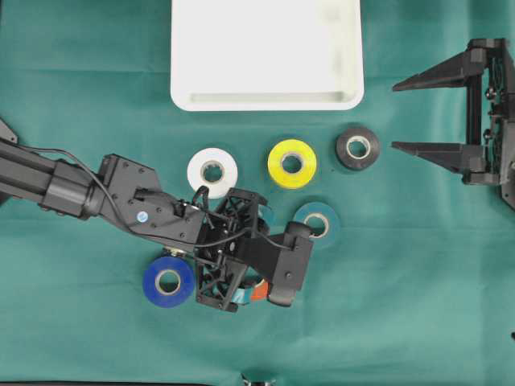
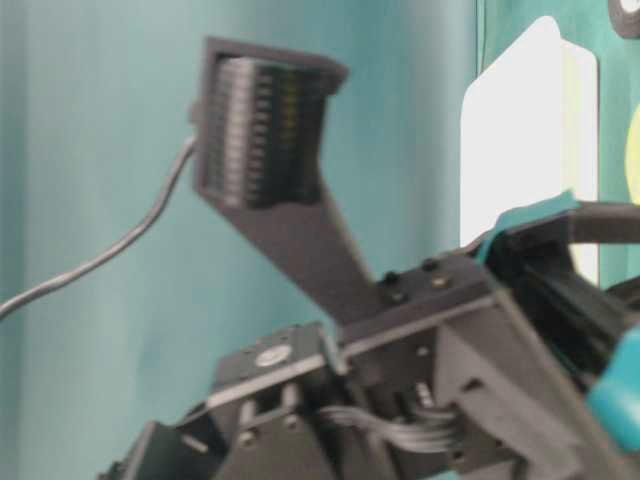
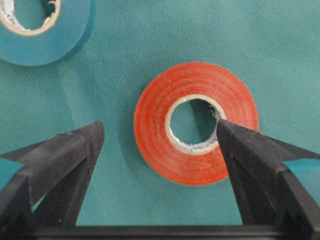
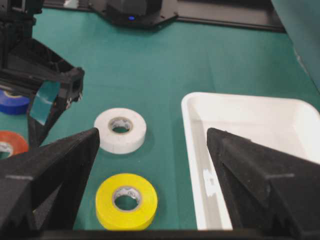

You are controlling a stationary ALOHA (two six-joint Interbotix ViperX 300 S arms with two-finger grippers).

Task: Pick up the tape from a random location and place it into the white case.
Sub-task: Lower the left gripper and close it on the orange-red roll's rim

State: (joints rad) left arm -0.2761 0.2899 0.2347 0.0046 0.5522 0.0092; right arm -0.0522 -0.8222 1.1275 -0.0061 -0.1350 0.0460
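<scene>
- Left wrist view: the flat orange tape roll [image 3: 196, 123] is straddled by the spread, empty left gripper [image 3: 159, 134]; no grasp is made.
- The shallow white plastic case [image 1: 266, 100] is seen empty; pickup and placement remain.
- The right gripper [image 1: 406, 114] is parked, spread and empty.

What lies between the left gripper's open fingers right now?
In the left wrist view, the red tape roll lies flat between the left gripper's fingers, nearer one finger.

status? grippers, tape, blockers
Left gripper open over red tape, not gripped. Right gripper open, idle. White case unobstructed.
</scene>
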